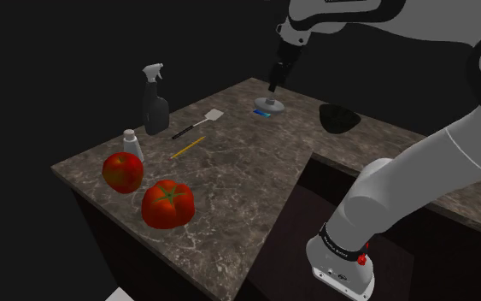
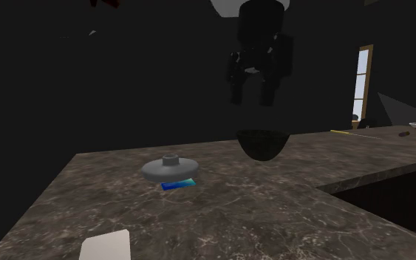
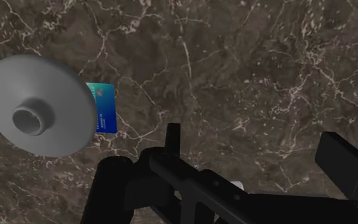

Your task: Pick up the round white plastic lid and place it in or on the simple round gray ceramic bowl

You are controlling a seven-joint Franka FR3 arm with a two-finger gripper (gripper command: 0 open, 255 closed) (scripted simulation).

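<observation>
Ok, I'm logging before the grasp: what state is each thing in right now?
lid: flat on the counter, knob up, partly over a blue card, not held.
bowl: upright on the counter, apart from the lid.
claw: open, empty, above the counter.
spray bottle: upright.

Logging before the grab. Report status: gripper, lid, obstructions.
Gripper open, empty, hovering above counter. Lid flat on counter, knob up, not gripped. Blue card partly under lid; bowl stands apart beside it.
</observation>
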